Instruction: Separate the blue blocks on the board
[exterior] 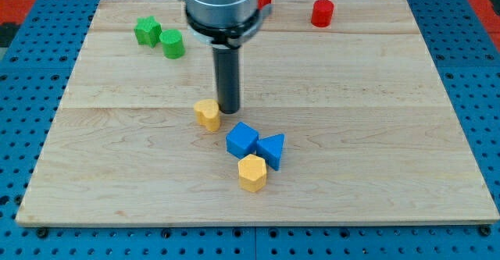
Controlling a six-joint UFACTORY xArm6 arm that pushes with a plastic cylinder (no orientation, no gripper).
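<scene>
camera view: rod tip [229, 108], no fingers to open or close, touching yellow block [208, 113]; blue cube [241, 140] and blue triangular block [273, 150] touching, yellow hexagonal block [252, 172] below.

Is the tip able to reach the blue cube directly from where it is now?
Probably yes. My tip stands just behind the blue cube, beside the yellow block. The board between tip and cube looks bare; the blue triangular block lies beyond.
</scene>
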